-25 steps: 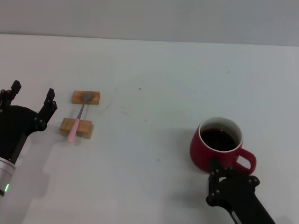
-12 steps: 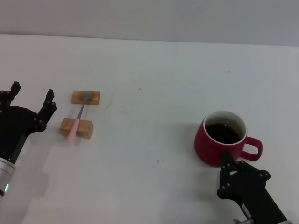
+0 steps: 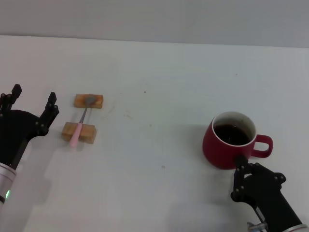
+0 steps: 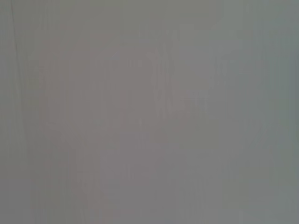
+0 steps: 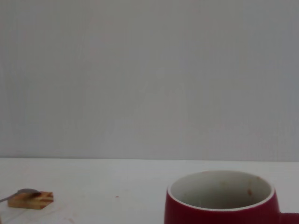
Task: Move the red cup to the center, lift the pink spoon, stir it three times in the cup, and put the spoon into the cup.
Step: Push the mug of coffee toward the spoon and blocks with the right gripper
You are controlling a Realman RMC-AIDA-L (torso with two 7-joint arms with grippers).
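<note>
The red cup (image 3: 231,145) stands at the right of the table with dark liquid inside and its handle (image 3: 264,144) pointing right. In the right wrist view the red cup (image 5: 219,200) fills the lower right. My right gripper (image 3: 259,170) sits shut just in front of the cup, one fingertip (image 3: 240,160) close against its near wall. The pink spoon (image 3: 77,133) lies across two tan wooden blocks at the left, its grey bowl on the far block (image 3: 89,100). My left gripper (image 3: 34,94) hovers open to the left of the spoon, holding nothing.
The near block (image 3: 79,132) supports the spoon's handle. The far block (image 5: 30,199) with the spoon's bowl shows far off in the right wrist view. White tabletop (image 3: 154,96) stretches between spoon and cup. The left wrist view shows only a plain grey surface.
The cup slid a little to the right and turned, its handle swinging from near-right to right. My right gripper moved right. The left arm stayed still.
</note>
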